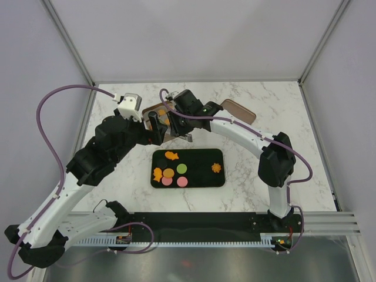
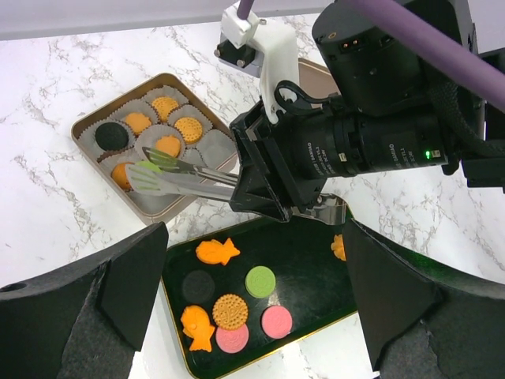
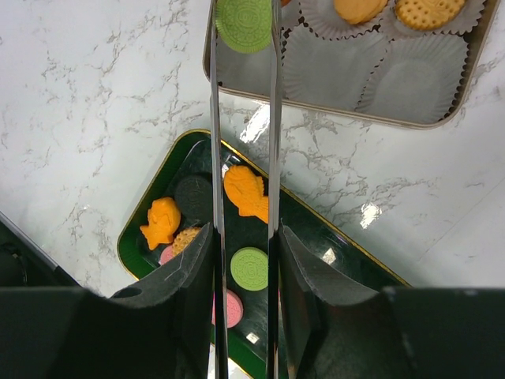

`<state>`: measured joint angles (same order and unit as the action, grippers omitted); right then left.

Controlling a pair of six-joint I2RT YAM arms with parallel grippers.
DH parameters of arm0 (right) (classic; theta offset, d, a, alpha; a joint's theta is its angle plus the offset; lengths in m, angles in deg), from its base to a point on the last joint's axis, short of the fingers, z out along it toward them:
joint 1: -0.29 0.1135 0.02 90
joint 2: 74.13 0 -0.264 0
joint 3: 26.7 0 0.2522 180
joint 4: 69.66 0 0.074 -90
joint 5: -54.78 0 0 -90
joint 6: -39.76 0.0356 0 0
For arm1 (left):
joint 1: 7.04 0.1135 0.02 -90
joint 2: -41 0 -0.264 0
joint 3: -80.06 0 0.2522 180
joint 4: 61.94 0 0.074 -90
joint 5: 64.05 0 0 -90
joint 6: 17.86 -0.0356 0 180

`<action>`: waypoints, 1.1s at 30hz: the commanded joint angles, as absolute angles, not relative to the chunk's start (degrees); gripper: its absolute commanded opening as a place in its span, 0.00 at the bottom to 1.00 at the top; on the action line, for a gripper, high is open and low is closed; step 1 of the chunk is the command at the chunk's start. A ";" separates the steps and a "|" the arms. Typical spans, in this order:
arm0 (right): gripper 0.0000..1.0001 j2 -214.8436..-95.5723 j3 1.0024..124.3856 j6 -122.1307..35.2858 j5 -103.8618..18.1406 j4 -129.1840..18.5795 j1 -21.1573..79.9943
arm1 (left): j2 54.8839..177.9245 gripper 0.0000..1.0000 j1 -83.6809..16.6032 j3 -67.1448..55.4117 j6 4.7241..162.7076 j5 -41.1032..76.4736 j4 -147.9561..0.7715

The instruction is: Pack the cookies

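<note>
My right gripper [image 3: 243, 237] is shut on a pair of metal tongs [image 3: 215, 142]. The tongs' tips pinch a green cookie [image 3: 245, 24] over the near corner of the brown tin box [image 3: 331, 105]. In the left wrist view the tongs [image 2: 185, 180] reach into the box [image 2: 88, 118], whose paper cups hold several orange cookies [image 2: 188, 129] and a black one [image 2: 111, 136]. More cookies [image 1: 168, 173] lie on the black tray [image 1: 200, 176]: fish, flower and round ones. My left gripper [image 2: 254, 237] stands open above the box, holding nothing.
The box's lid [image 1: 238, 110] lies on the marble table behind the right arm. Both arms crowd together over the box [image 1: 154, 108]. Some paper cups [image 3: 410, 87] in the box stand empty. Purple cables loop from both wrists.
</note>
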<state>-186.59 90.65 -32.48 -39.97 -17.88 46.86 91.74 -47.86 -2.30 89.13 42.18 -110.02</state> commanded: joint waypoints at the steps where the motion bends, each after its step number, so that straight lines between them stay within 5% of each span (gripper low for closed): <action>1: 0.35 -186.45 89.98 -32.75 -41.02 -20.48 47.40 | 91.80 1.00 -47.21 -1.99 86.90 42.03 -106.90; 33: 0.44 -186.19 88.31 -32.57 -41.37 -19.60 48.02 | 91.54 1.00 -44.92 0.47 86.81 38.96 -105.58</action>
